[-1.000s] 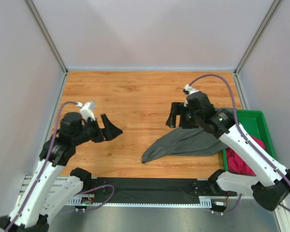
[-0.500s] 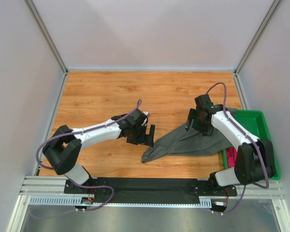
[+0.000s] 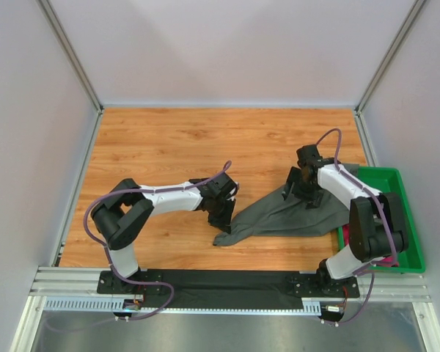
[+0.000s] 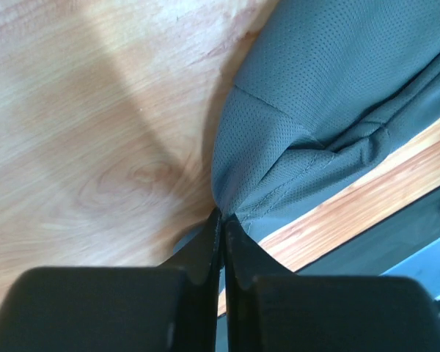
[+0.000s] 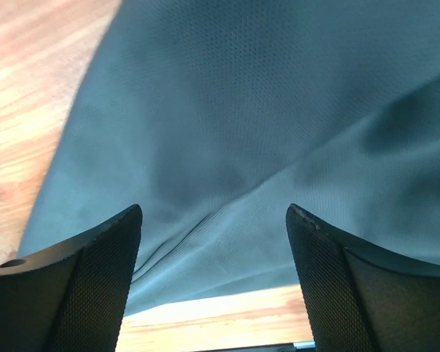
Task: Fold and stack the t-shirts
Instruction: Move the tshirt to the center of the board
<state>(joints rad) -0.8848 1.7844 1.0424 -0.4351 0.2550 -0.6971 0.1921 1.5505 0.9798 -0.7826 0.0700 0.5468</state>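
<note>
The dark grey t-shirt lies crumpled across the right half of the wooden table, its right end reaching the green tray. My left gripper is stretched out to the shirt's left end. In the left wrist view the left gripper is shut, with a puckered fold of the grey cloth pinched at its tips. My right gripper sits over the shirt's upper edge. Seen from the right wrist, it stands open just above the grey cloth. My right arm hides the pink t-shirt.
A green plastic tray stands at the table's right edge, partly under my right arm. Grey walls close in the table on the left, back and right. A black strip and a metal rail run along the near edge.
My left arm swung in from the left to the shirt's left end and its jaws shut there. My right gripper came down onto the shirt's upper edge, still open.
</note>
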